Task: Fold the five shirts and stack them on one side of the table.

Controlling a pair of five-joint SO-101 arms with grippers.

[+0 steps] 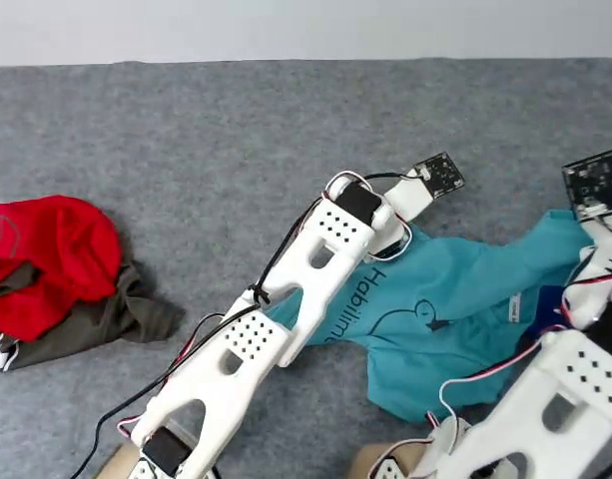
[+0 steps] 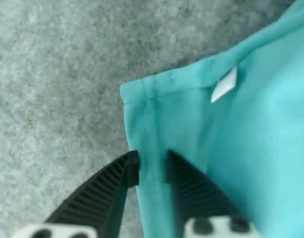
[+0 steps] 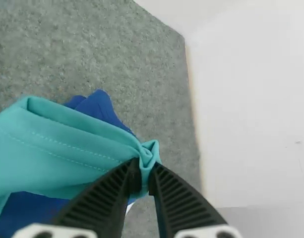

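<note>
A teal shirt (image 1: 455,319) with a dark print lies spread on the grey table between the two arms. My left gripper (image 2: 151,168) is closing on a stitched hem of the teal shirt (image 2: 231,129), close to one corner and a small white label (image 2: 224,85). My right gripper (image 3: 142,173) is shut on a bunched fold of the teal shirt (image 3: 57,148), with a blue shirt (image 3: 94,109) under it. In the high view the blue shirt (image 1: 545,304) peeks out under the teal one at the right.
A red shirt (image 1: 46,259) lies bundled on a dark olive shirt (image 1: 126,314) at the table's left side. The grey table (image 3: 82,54) ends at an edge close beyond my right gripper, with pale floor past it.
</note>
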